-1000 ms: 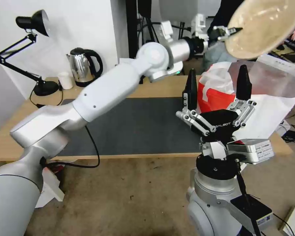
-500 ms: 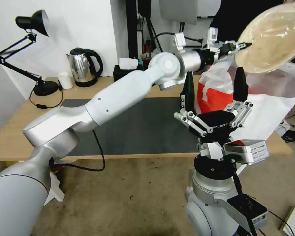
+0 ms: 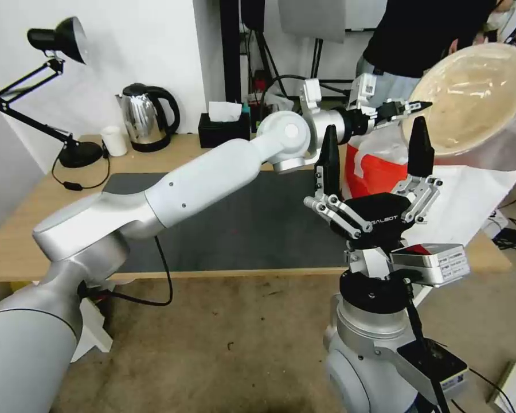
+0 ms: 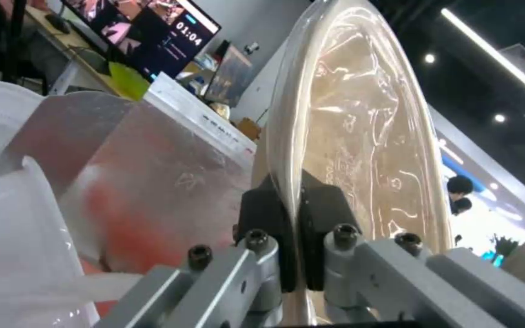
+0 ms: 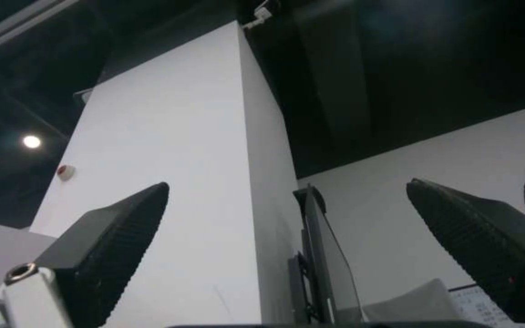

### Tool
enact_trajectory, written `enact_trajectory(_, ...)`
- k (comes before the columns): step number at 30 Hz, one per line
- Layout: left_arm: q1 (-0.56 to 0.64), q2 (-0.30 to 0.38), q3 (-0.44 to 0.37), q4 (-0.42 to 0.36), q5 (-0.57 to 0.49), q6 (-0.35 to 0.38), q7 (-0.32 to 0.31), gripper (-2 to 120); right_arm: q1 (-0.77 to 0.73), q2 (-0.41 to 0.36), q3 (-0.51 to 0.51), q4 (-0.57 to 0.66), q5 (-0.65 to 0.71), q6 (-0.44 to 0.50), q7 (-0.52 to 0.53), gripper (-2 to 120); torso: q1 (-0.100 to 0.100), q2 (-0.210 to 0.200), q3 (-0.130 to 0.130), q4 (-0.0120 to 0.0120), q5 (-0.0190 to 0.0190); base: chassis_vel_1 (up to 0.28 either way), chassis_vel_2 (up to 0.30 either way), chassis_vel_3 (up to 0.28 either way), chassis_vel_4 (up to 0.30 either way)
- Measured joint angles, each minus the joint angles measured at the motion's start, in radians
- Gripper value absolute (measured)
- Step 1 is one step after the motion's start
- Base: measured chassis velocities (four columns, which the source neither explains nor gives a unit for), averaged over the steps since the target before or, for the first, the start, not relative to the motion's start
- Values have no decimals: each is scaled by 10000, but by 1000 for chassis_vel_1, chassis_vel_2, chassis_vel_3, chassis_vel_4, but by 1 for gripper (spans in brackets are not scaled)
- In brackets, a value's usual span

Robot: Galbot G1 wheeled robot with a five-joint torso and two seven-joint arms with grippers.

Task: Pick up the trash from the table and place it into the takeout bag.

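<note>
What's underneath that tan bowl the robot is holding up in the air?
Below the tilted pulp bowl, pinched at its rim by the left gripper, stands the open takeout bag with its foil flap raised. The bag's contents cannot be seen; its walls and the right gripper cover them.

Takeout bag [image 3: 378,166] interior unseen, partly behind right gripper [image 3: 374,152]; pulp bowl [image 4: 360,127] cut by frame edge.

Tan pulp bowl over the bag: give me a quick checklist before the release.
1. Left pincer clamped on the shallow tan pulp bowl rim: ok.
2. Bowl held above the large white-and-red takeout bag: ok.
3. Bowl level: not ok, steeply tilted.
4. Bag mouth open, silver foil lining showing: ok.
5. Right pincer open, pointing up, in front of the bag: ok.
6. Room inside the bag: cannot tell.
</note>
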Motion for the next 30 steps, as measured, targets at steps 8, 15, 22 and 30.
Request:
enact_trajectory(8,25,-3,202,174,312,-35,156,1,46,14,10,-36,20,0,8,100,0,0,0,0,0,0,0,0,0)
enact_trajectory(15,37,-11,336,264,455,-55,257,5,61,-14,33,-37,44,0,26,100,1,-2,0,0,0,0,0,0,0)
enact_trajectory(22,39,-49,391,324,544,-126,274,25,70,-21,38,-37,50,0,33,100,1,-2,0,-1,1,0,0,0,0)
enact_trajectory(30,74,-74,393,360,580,-143,276,48,69,-29,55,-37,52,0,39,100,1,-2,0,0,0,0,0,0,0)
